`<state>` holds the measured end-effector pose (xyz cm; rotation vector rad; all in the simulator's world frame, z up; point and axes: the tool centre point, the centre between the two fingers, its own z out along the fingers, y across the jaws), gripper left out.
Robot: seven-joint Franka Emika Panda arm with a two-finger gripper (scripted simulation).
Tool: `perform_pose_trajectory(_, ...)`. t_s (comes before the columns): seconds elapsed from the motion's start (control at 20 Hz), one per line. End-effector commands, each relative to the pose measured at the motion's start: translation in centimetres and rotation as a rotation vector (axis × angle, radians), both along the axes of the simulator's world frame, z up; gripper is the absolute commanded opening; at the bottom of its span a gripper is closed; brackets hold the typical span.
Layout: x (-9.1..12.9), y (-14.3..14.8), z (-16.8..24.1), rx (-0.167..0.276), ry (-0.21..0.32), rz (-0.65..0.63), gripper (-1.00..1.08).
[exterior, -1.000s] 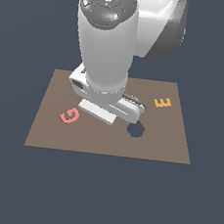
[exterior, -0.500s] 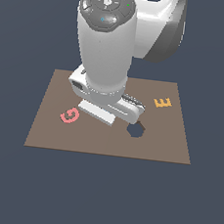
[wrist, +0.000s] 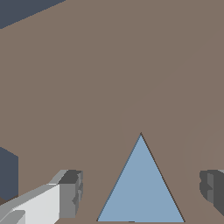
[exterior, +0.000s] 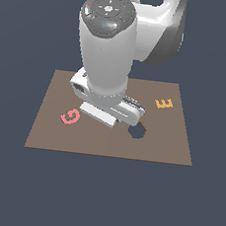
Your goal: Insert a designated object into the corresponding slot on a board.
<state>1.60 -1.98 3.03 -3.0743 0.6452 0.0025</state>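
Note:
The light-blue triangle piece point(wrist: 141, 188) lies flat in the brown board point(wrist: 109, 65), seen in the wrist view. My gripper point(wrist: 141, 194) is open, with one finger on each side of the triangle and not touching it. In the exterior view the arm's hand point(exterior: 110, 110) hangs low over the middle of the board point(exterior: 48, 132) and hides the triangle. A dark rounder hole point(exterior: 137, 131) shows just beside the hand. The triangle-shaped slot has the triangle sitting in it. A dark cut-out point(wrist: 6, 175) shows at the wrist view's edge, and I cannot tell its shape.
A pink G point(exterior: 70, 116) lies on the board toward the exterior view's left. An orange E point(exterior: 164, 103) lies toward the exterior view's right. The board's edge and the dark floor beyond point(wrist: 22, 11) show in the wrist view.
The arm's upper part has sunk slightly. The hand stays over the same spot on the board.

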Motion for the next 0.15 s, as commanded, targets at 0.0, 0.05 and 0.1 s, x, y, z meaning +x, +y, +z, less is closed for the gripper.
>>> perform_pose_trajectory(0.0,0.01,0.0,0.0,0.0,0.0,0.0,1.0)
perform_pose_trajectory(0.05,0.01,0.0,0.0,0.0,0.0,0.0,1.0)
perform_pose_trajectory(0.1,0.01,0.0,0.0,0.0,0.0,0.0,1.0)
